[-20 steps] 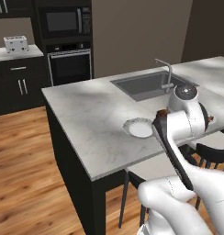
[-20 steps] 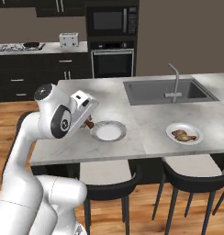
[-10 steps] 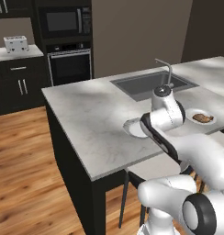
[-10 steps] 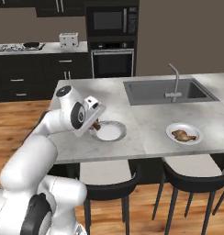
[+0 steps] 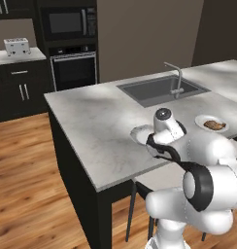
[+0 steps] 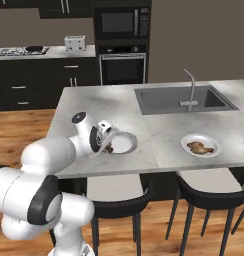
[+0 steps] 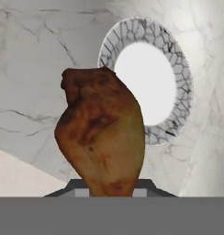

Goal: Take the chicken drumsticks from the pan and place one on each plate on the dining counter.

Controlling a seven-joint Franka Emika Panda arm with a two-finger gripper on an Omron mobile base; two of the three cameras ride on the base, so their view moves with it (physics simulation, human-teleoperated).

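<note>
your gripper (image 6: 108, 147) pinches a drumstick (image 7: 101, 133) at the near-left rim of the empty plate (image 6: 122, 143), its long axis along the jaws; set it on that plate. the far-right plate (image 6: 200, 145) already holds one.

Dining counter (image 6: 119, 107): a long island top of light grey marbled stone on a dark base, with a grey sink (image 6: 181, 99) and faucet (image 6: 190, 85) set into it. Two round white plates rest directly on the stone near its front edge, well apart. The near plate (image 7: 148, 80) has a bare white middle within a ribbed grey rim. The far plate (image 6: 200, 145) bears a golden-brown drumstick (image 6: 200, 147) lying flat. The counter stands on a wooden floor (image 5: 28, 194).
</note>
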